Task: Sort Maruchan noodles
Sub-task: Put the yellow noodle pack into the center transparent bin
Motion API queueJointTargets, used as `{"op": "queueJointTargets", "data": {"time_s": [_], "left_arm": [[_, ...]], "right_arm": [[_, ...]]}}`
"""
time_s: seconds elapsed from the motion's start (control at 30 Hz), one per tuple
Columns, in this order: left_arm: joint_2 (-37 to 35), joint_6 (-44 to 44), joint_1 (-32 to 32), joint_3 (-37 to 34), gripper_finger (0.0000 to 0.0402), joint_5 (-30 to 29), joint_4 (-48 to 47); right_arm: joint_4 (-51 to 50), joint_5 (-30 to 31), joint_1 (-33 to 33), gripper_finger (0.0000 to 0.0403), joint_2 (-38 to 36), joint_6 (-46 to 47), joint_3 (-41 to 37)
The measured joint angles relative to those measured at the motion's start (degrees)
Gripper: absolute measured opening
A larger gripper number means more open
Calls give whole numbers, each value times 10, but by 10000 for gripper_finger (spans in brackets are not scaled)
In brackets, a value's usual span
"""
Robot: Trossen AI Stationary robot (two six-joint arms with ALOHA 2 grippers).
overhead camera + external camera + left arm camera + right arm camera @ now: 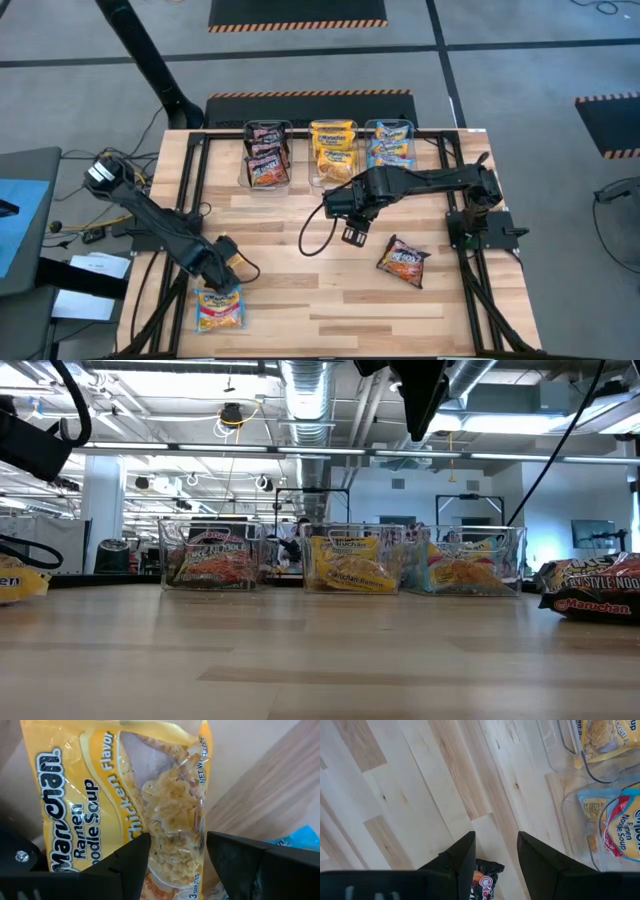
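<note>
The left gripper (222, 282) hung low at the table's (290, 300) seven o'clock, fingers spread astride a yellow chicken-flavor Maruchan packet (125, 805), seemingly without squeezing it. The right gripper (353, 236) hovered near centre, open and empty. A dark red-black packet (404, 261) lay at four o'clock. Three clear tubs (330, 152) stood at twelve o'clock, their packets overlapping and uncountable.

The low view's edges cut off a yellow packet (18, 582) and a dark packet (592, 588).
</note>
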Motion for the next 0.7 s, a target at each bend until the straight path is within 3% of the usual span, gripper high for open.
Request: {"op": "queueJointTargets", "data": {"time_s": [0.43, 0.7], "left_arm": [[15, -21, -1, 1, 189, -30, -20], [17, 3, -3, 1, 92, -57, -28]], "right_arm": [[23, 0, 0, 169, 0, 0, 0], [25, 0, 0, 169, 0, 14, 0]]}}
